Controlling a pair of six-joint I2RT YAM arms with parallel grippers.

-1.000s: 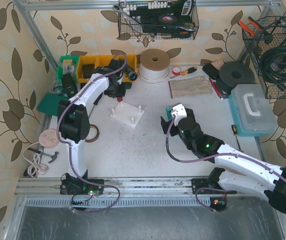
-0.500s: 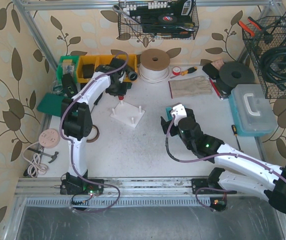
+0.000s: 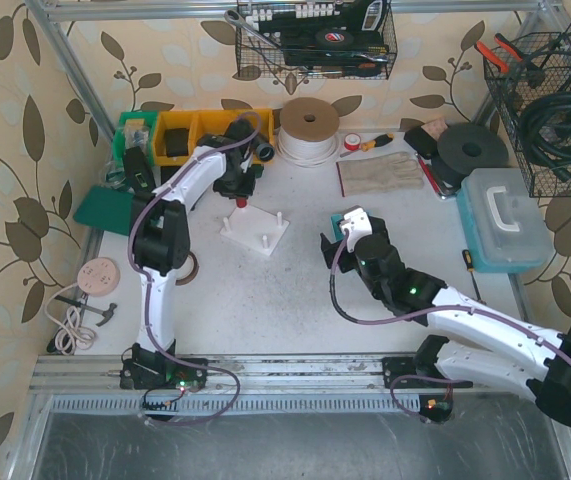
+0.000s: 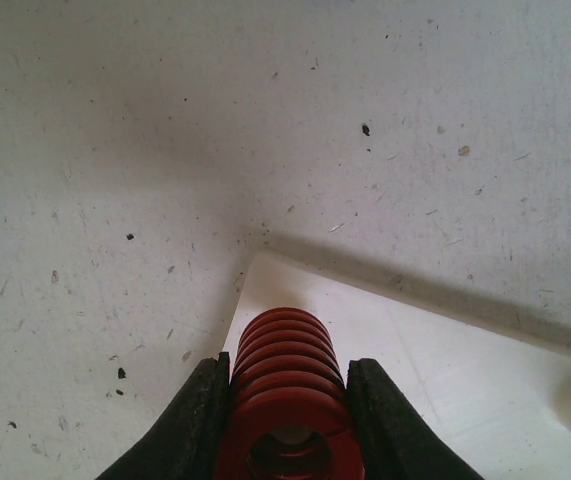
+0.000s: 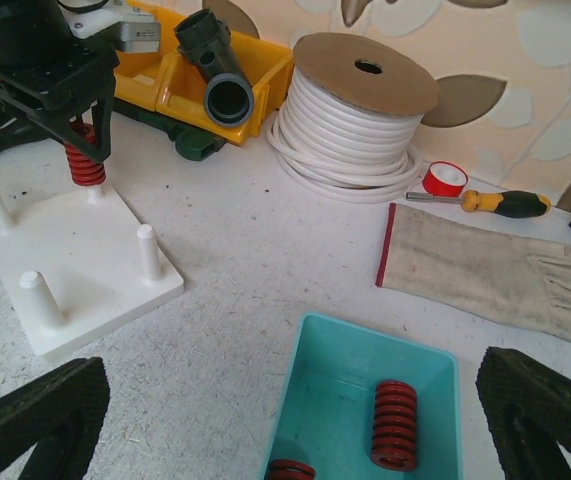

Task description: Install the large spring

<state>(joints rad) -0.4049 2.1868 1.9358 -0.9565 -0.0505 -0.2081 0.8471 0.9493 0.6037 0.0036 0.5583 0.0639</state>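
Note:
My left gripper is shut on a large red spring and holds it upright over the far corner of the white peg plate. In the right wrist view the spring is still above that plate at its far corner, held in the left gripper; the other pegs are bare. In the top view the left gripper is at the plate's far corner. My right gripper is open and empty, above a teal tray holding two more red springs.
A white cable spool, yellow bins with a black pipe fitting, a glove, a screwdriver and red tape lie beyond the plate. A blue case stands at the right.
The left arm has swung a little right, bringing the spring down over the plate's far corner. The right arm has not moved.

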